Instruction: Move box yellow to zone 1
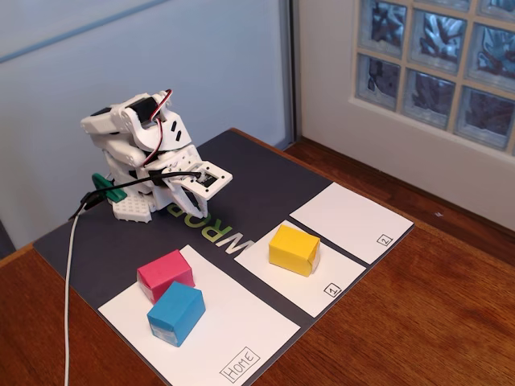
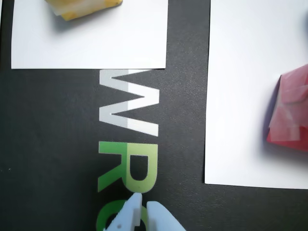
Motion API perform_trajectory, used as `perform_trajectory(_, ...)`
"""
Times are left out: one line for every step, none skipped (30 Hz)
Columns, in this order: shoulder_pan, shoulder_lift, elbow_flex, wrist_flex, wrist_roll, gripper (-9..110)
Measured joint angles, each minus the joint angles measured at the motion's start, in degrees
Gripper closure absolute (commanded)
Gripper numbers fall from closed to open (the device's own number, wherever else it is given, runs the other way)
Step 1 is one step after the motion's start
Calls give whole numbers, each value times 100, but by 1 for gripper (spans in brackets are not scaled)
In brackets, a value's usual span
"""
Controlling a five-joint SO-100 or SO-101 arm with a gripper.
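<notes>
While the box yellow point(image 1: 294, 248) sat on zone 1 point(image 1: 338, 283), the gripper point(image 2: 143, 208), fingers closed and empty, hung above a dark mat point(image 1: 257, 181) covering the wooden bench point(image 1: 434, 314).

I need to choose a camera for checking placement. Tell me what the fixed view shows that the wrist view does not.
Only the fixed view shows the bright blue paper-wrapped block, the folded white arm, and the boxed panel labels. Only the wrist view shows the gripper tips close up, nearly touching over the dark mat. Both show the small yellow paper-wrapped block resting on the white rectangular panel marked 1 and the pink block.
</notes>
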Motion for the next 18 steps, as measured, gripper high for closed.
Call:
perform_trajectory(9, 0, 18, 26, -53, 100)
perform_trajectory(9, 0, 26, 26, -62, 100)
perform_trajectory(18, 9, 26, 70, -141, 100)
perform_trajectory(18, 9, 62, 79, -167, 100)
perform_trajectory(26, 9, 132, 79, -185, 100)
perform_trajectory(35, 9, 167, 79, -193, 100)
perform_trajectory(35, 9, 167, 79, -193, 100)
perform_trajectory(35, 9, 176, 79, -193, 100)
perform_trajectory(123, 9, 272, 35, -220, 100)
perform_trajectory(325, 9, 422, -53, -237, 100)
perform_trajectory(431, 9, 448, -62, -237, 100)
perform_trajectory(439, 9, 448, -70, -237, 100)
perform_trajectory(439, 9, 457, -70, -237, 100)
perform_trajectory(439, 9, 457, -79, -237, 100)
perform_trajectory(448, 9, 457, -79, -255, 100)
perform_trajectory(448, 9, 457, -79, -255, 100)
perform_trajectory(448, 9, 457, -79, -255, 100)
perform_trajectory(448, 9, 457, -79, -255, 100)
